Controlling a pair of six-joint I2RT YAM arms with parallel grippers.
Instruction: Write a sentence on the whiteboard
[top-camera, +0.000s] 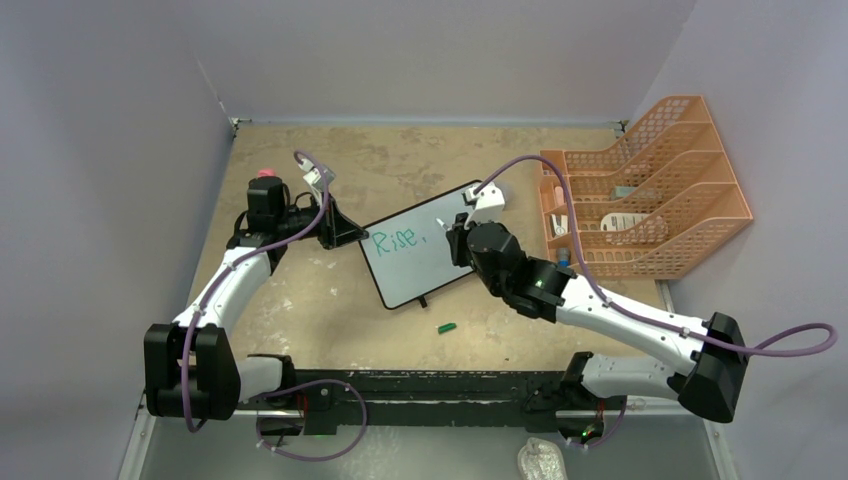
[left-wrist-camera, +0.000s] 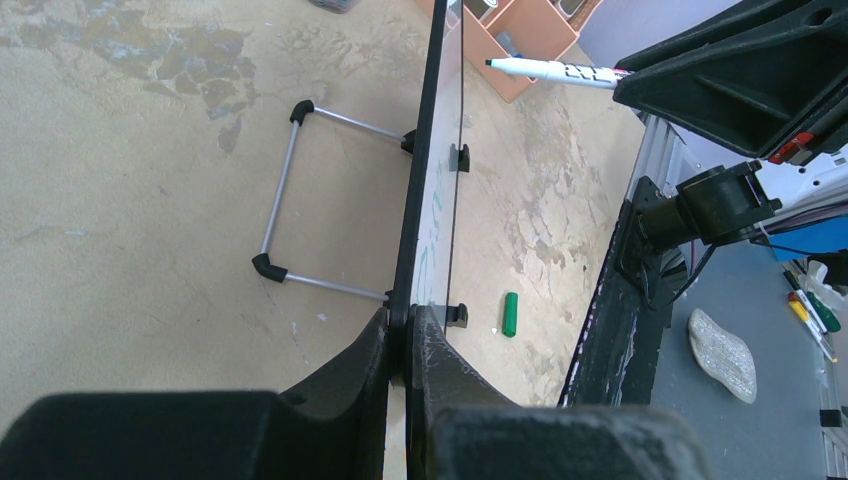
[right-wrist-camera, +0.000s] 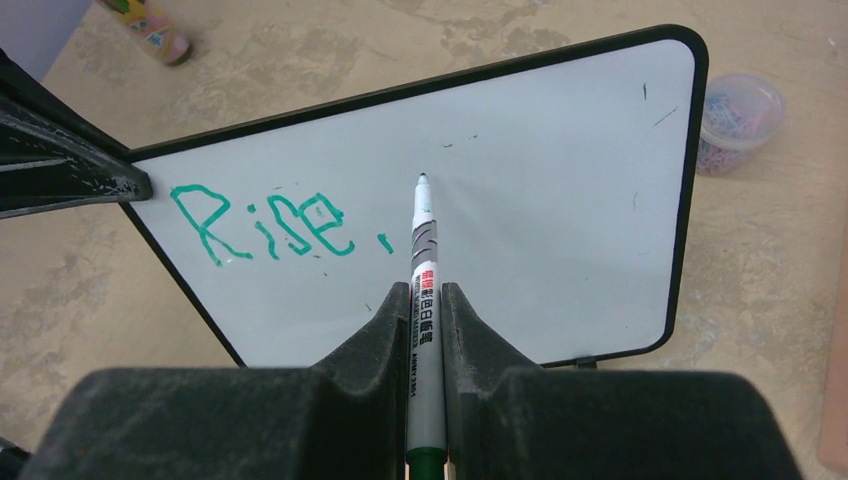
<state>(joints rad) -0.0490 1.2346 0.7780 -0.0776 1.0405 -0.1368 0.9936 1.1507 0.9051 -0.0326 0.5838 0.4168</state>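
Observation:
The whiteboard (top-camera: 425, 268) stands tilted at mid table and bears the sentence (top-camera: 395, 240) in green, reading "Rise,". My left gripper (top-camera: 348, 236) is shut on the board's left edge; the left wrist view shows the board (left-wrist-camera: 432, 150) edge-on between the pads (left-wrist-camera: 408, 322). My right gripper (top-camera: 458, 238) is shut on a white marker (right-wrist-camera: 424, 270). Its tip points at bare whiteboard (right-wrist-camera: 560, 200) just right of the sentence's (right-wrist-camera: 270, 225) comma. From the left wrist the marker (left-wrist-camera: 545, 70) tip shows a small gap to the board.
A green marker cap (top-camera: 447, 327) lies in front of the board. An orange file rack (top-camera: 640, 190) fills the right back. A tub of paper clips (right-wrist-camera: 738, 115) sits behind the board's right corner. The board's wire stand (left-wrist-camera: 285, 190) props it from behind.

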